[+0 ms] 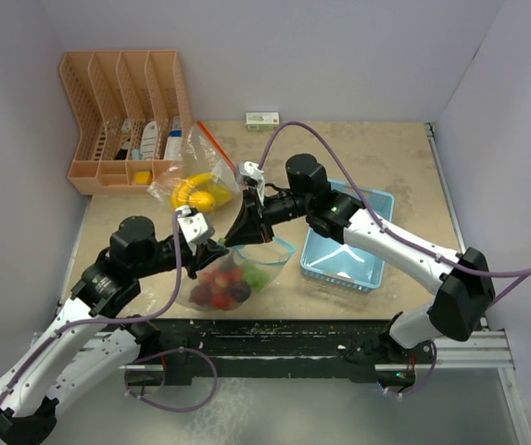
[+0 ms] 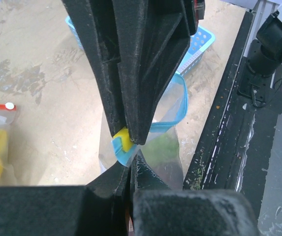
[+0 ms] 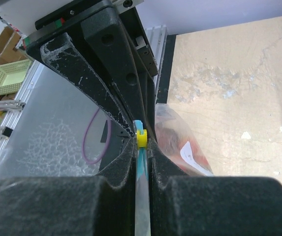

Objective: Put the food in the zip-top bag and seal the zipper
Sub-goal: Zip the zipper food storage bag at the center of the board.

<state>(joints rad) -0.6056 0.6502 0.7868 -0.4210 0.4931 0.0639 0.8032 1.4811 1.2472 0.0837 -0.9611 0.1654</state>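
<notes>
The clear zip-top bag [image 1: 211, 295] lies at the table's front, with red, dark purple and green food [image 1: 226, 284] inside. Its blue zipper strip [image 1: 282, 247] arches up, open toward the right. My left gripper [image 1: 217, 248] is shut on the bag's top corner, seen in the left wrist view [image 2: 131, 164]. My right gripper [image 1: 238, 237] meets it tip to tip and is shut on the zipper at the yellow slider [image 3: 141, 138]. The slider also shows in the left wrist view [image 2: 122, 138]. Green food [image 2: 161, 146] shows through the plastic.
A light-blue basket [image 1: 371, 269] stands just right of the bag, under the right arm. A second bag with yellow items [image 1: 196, 191] lies behind. An orange organizer [image 1: 126, 120] is at the back left, and a small box [image 1: 262, 120] at the back wall.
</notes>
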